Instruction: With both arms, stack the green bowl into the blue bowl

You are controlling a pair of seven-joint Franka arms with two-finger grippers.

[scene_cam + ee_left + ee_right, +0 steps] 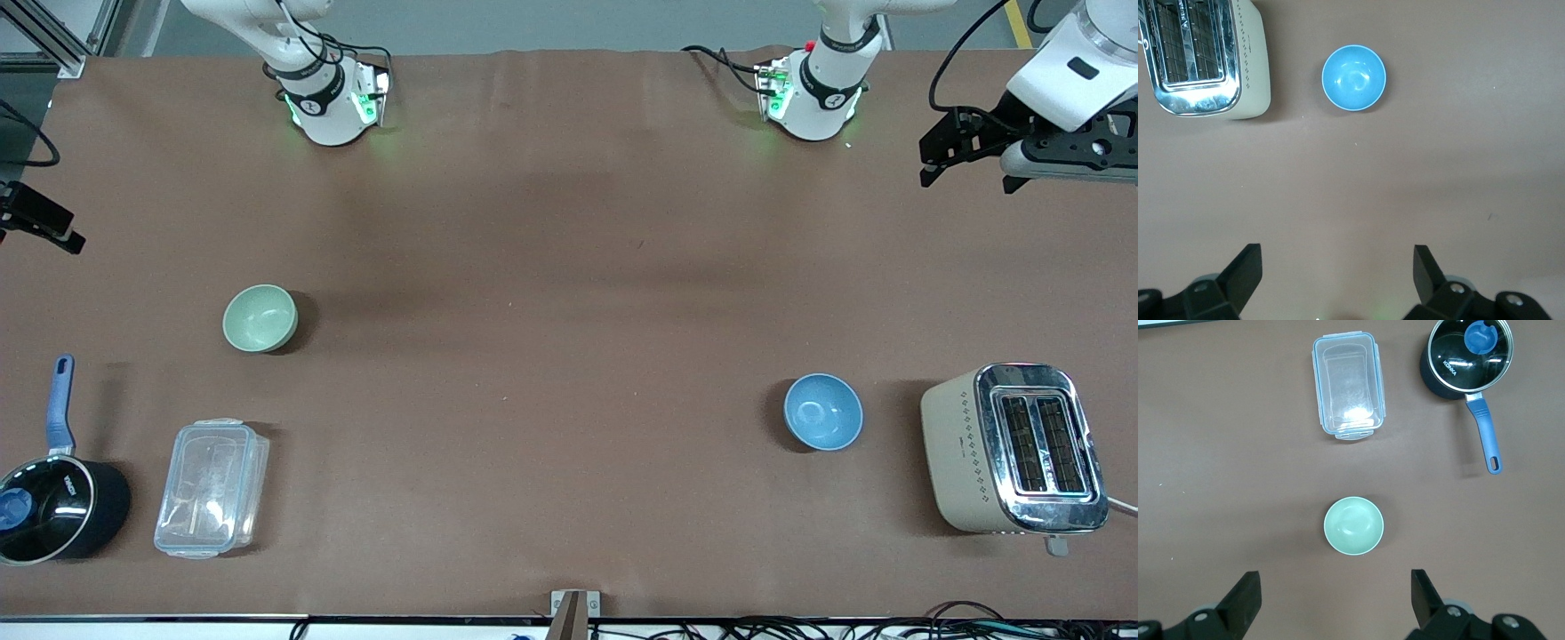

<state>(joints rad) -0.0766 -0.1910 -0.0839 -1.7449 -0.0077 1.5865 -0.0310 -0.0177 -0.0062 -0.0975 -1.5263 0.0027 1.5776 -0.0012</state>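
Front view: small pale sage-green ceramic bowl [260, 318] sits left of centre, empty and upright. Small medium-blue ceramic bowl [823, 412] sits lower right, just beside the cream toaster with chrome top [1013, 449]. Bowls well apart. Clear plastic lidded box [212, 488] and black saucepan with blue handle [55, 493] at lower left. Left gripper [965, 153] hangs high at upper right edge; right gripper [40, 222] only partly seen at left edge.

Left wrist view: left gripper [1337, 272] spread wide, empty, above bare table; blue bowl [1353, 77] in upper middle.

Right wrist view: right gripper [1335, 595] spread wide, empty; green bowl [1353, 526] at centre.

Nothing grasped yet; the approach looks about to start. Next: left arm descends toward the blue bowl.
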